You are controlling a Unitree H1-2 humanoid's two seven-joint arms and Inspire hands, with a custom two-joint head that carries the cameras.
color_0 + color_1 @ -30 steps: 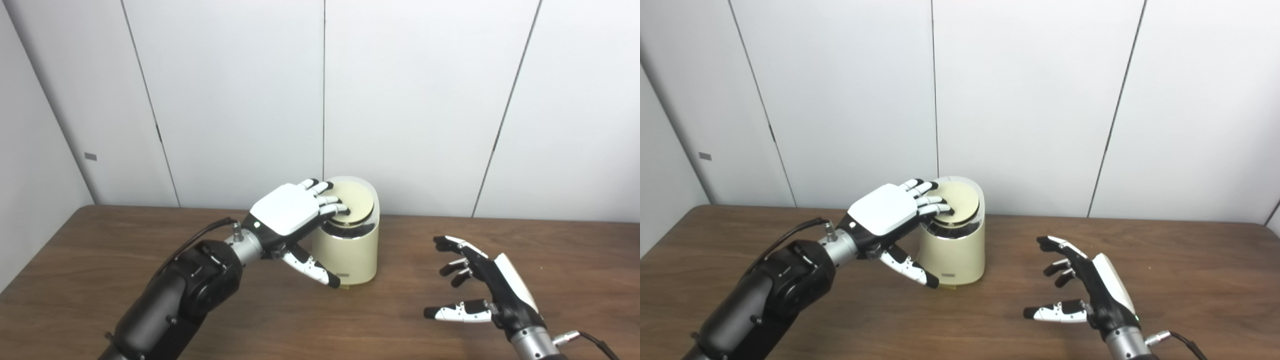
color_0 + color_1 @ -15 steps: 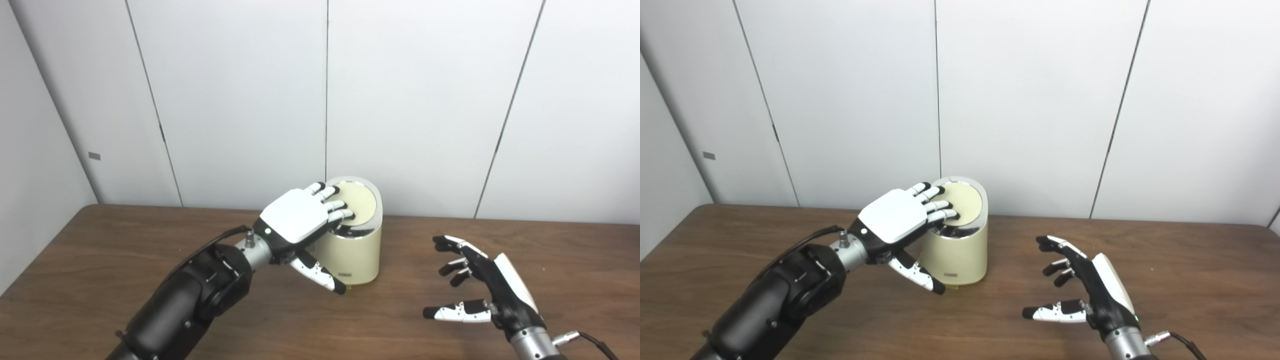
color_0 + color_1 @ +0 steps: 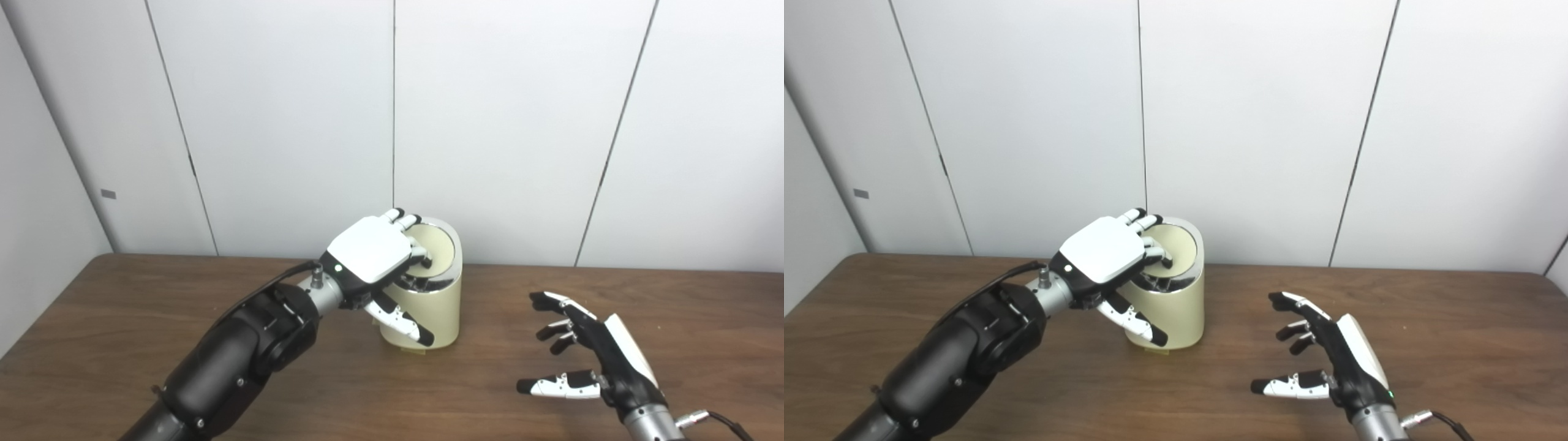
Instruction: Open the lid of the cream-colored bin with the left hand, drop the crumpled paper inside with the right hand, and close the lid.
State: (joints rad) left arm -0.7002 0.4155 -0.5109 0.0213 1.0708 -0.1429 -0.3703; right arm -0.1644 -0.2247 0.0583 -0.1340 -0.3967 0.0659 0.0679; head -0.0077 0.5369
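In the left eye view, the left hand [image 3: 372, 257] reaches in from the near left, palm down, over the cream-colored bin [image 3: 422, 309]. Its fingers [image 3: 409, 222] curl over the bin's left rim onto the lid [image 3: 436, 248], while the thumb hangs down across the bin's near wall. The hand presses rather than grips; it holds nothing. The bin stands upright on the wooden table [image 3: 122, 318], at the middle toward the far edge, near the white wall panels [image 3: 502, 122]. Its long axis is vertical, and the lid is pressed down in its rim, with shiny dark trim showing below it.

In the right eye view, the right hand [image 3: 1335, 361] hovers over the table at the near right, well apart from the bin [image 3: 1176, 306]. It is released, fingers spread and slightly bent, pointing left toward the bin, thumb lowest, holding nothing. The crumpled paper cannot be seen.
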